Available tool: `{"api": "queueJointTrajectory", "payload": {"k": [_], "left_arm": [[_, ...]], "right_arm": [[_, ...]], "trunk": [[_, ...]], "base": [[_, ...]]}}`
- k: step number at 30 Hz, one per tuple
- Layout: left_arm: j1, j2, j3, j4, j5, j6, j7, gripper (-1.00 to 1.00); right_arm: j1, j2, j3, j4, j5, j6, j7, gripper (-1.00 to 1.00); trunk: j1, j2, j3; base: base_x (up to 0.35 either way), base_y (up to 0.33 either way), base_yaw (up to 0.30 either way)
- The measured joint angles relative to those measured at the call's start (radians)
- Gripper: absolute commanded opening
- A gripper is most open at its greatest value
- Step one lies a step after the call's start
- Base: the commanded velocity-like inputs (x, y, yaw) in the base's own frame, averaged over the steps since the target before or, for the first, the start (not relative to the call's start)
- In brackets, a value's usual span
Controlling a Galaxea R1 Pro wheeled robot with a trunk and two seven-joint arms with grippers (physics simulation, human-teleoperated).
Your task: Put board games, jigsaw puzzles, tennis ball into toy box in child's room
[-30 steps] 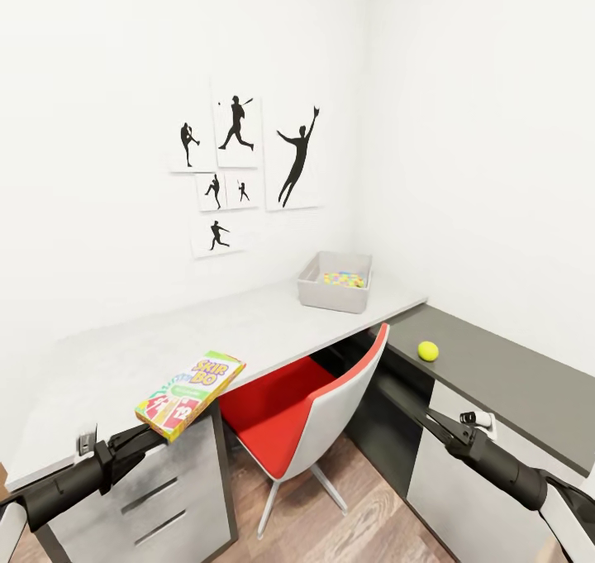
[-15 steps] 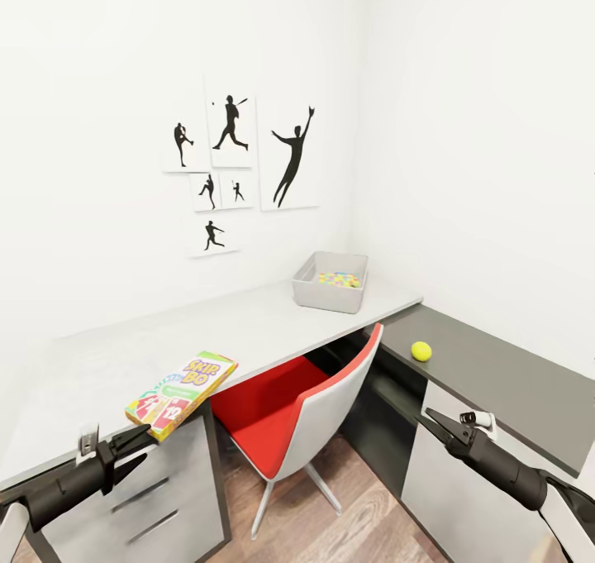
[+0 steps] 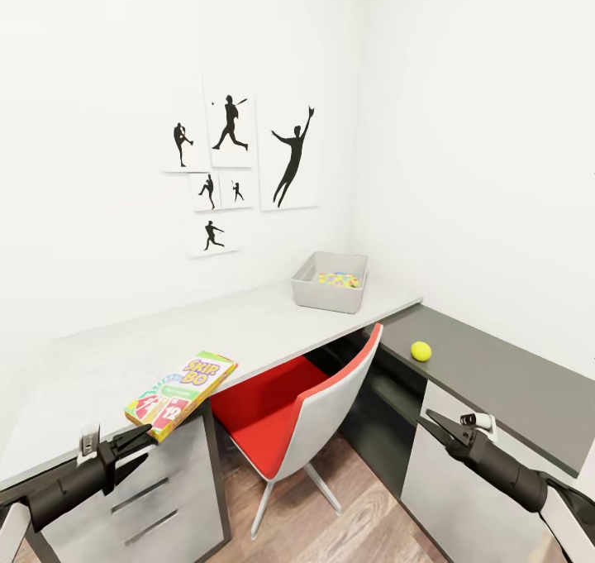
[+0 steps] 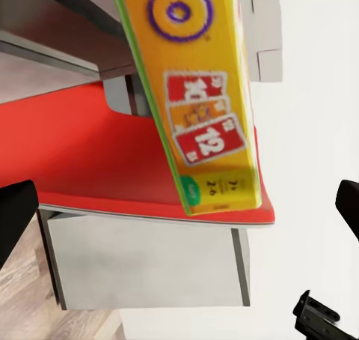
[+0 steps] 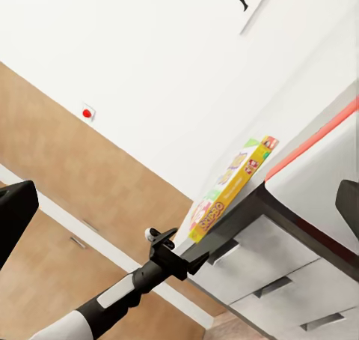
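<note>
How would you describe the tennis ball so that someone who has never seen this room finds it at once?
Start from the long white table under the wall pictures and follow it to the corner, where the grey toy box stands. Just past that corner begins a lower dark grey cabinet. The tennis ball lies alone on its top, near the red chair: small, round, yellow-green, unlike the flat Skip-Bo box.

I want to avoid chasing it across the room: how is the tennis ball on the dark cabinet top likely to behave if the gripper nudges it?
The tennis ball is round and sits free on the flat dark cabinet top, so it would probably roll at a light touch. It lies near the front edge, so a push that way could drop it. Its small size suggests it is light.
</note>
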Motion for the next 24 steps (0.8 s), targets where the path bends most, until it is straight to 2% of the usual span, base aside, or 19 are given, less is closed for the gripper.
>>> {"api": "queueJointTrajectory", "payload": {"k": [24], "left_arm": [[-0.001,-0.001,0.000,0.000,0.000,0.000,0.000,1.00]], "right_arm": [[0.000,0.000,-0.001,0.004,0.000,0.000,0.000,1.00]], "trunk": [[0.000,0.000,0.000]], "base": [[0.000,-0.004,0.000]]}}
